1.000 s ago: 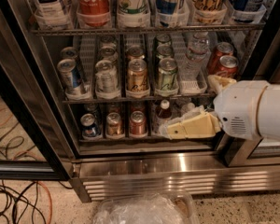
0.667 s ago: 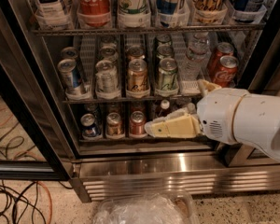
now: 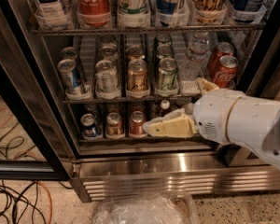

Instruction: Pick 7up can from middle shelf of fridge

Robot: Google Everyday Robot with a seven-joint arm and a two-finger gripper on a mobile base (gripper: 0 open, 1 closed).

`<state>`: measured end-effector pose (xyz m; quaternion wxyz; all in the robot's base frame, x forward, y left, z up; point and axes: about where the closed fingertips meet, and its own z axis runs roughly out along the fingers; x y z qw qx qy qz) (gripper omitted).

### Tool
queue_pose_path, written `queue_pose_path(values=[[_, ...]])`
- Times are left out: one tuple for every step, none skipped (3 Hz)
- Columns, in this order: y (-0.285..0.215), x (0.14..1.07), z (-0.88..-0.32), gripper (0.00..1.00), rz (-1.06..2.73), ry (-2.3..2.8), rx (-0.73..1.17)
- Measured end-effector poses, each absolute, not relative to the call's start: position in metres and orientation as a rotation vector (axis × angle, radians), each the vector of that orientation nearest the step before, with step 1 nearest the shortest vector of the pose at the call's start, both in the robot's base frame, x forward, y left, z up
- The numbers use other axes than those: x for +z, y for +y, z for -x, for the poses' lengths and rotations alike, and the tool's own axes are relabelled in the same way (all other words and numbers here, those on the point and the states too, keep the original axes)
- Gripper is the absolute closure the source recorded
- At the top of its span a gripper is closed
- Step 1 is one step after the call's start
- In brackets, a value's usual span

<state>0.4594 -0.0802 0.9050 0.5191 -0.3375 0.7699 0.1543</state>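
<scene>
The fridge (image 3: 154, 164) stands open with wire racks inside. On the middle shelf (image 3: 130, 98) several short cans stand in rows. The 7up can (image 3: 106, 77), pale silver with green print, is second from the left in the front row, between a blue can (image 3: 70, 76) and a gold-orange can (image 3: 137, 74). A darker green can (image 3: 167, 73) stands right of those. My gripper (image 3: 170, 125), cream on a white arm, reaches in from the right. It is below the middle shelf, in front of the bottom rack, lower right of the 7up can, holding nothing.
Tall cans (image 3: 94, 3) fill the top rack. The bottom rack holds small cans (image 3: 114, 124) and a red-capped bottle (image 3: 164, 107). A water bottle (image 3: 196, 55) and Coke cans (image 3: 225, 70) stand on the middle shelf's right. Cables (image 3: 14, 190) lie on the floor at left; a plastic-wrapped object (image 3: 144, 209) sits below.
My gripper and arm have moved left along the front of the bottom rack. The cans have not moved.
</scene>
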Motion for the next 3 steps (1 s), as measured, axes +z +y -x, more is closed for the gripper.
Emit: queue_pose_path(values=[[-0.081,0.892,-0.476,0.0,0.741,1.797,0.326],[-0.11,0.88,-0.496,0.0,0.604,1.748,0.296],[-0.148,0.852,-0.502,0.0,0.55,1.705,0.2]])
